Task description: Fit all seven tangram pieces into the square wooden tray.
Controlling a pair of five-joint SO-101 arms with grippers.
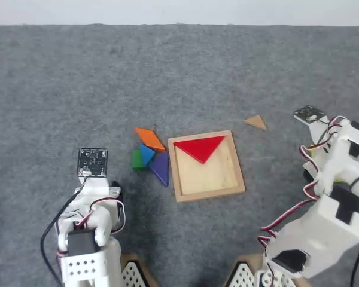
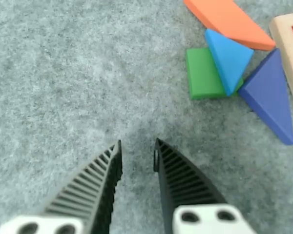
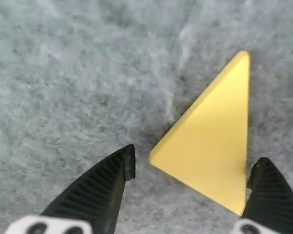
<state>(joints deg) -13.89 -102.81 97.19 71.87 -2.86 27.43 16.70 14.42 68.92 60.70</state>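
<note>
grey felt table (image 1: pixel 78 72) — wooden tray (image 1: pixel 209 193), piece cluster (image 1: pixel 148 154), lone triangle (image 1: pixel 256 122)

High view looks down; 2 wrist views hug table (image 1: pixel 78 72); left shares tray (image 1: pixel 209 191).

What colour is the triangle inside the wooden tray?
Red. The triangle lies in the tray, seen best in the high view.
</note>
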